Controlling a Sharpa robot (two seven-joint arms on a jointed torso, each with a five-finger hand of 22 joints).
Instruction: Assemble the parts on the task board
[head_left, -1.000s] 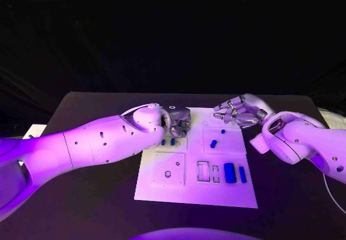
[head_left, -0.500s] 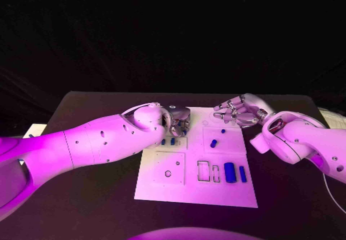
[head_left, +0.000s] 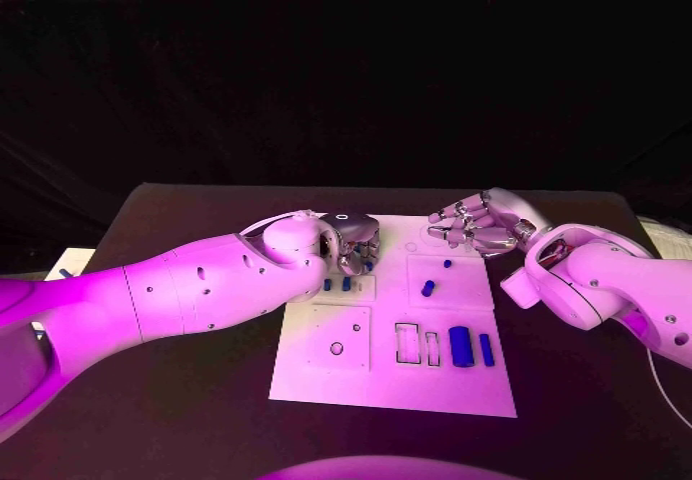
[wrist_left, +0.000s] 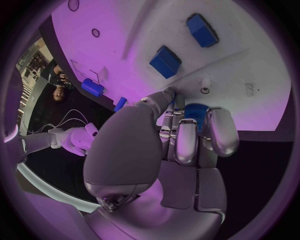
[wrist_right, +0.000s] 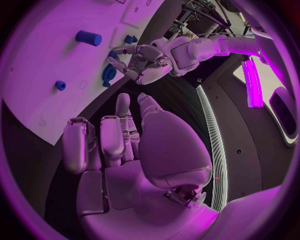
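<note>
- The left hand (head_left: 351, 243) sits at the upper left corner of the task board (head_left: 397, 385), fingers (wrist_left: 187, 142) curled around a small blue part (wrist_left: 195, 111).
- The right hand (head_left: 476, 225) hovers at the board's upper right, fingers loosely curled, holding nothing.
- More blue parts (head_left: 460, 345) lie right of the board's centre.

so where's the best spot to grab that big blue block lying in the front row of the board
Take the big blue block across its two long sides, near the middle, coming straight down from above. It lies flat and lengthwise on the task board, with a slimmer blue piece close on one side and an empty slot on the other, so a narrow fingertip pinch probably suits best. The right robot hand looks nearer.
</note>
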